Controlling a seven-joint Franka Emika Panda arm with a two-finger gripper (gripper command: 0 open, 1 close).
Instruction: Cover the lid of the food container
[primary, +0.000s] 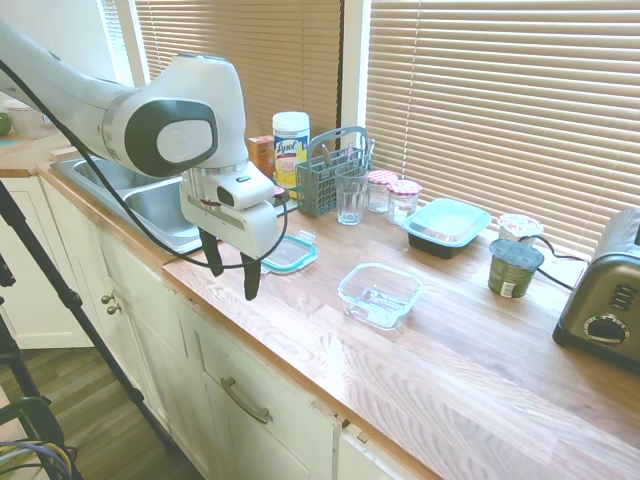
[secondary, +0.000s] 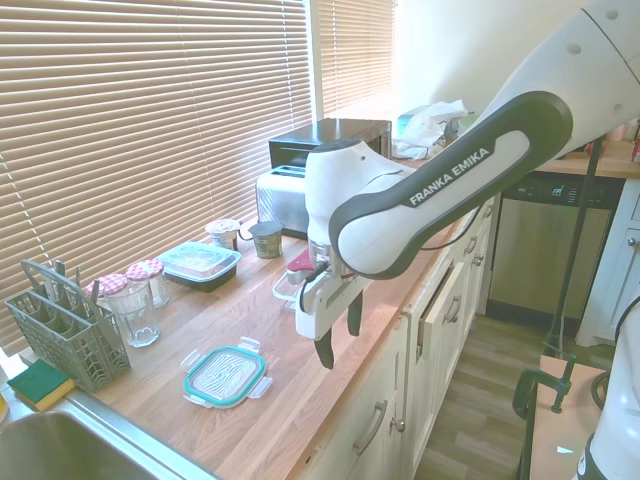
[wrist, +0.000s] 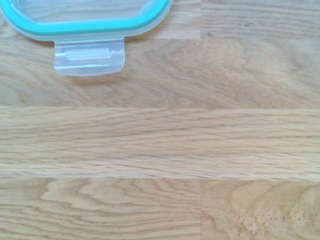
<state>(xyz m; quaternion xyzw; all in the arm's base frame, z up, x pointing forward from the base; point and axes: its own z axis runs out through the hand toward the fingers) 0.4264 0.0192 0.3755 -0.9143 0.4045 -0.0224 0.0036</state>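
One lid lies flat on the tabletop, one empty food container sits well apart from it, and the claw (fingers spread, holding nothing) hangs near the lid.

Home kitchen: sink, toaster, dishwasher, wooden countertop.

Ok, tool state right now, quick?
Tool: open, holding nothing, hovering over the counter edge near the lid.
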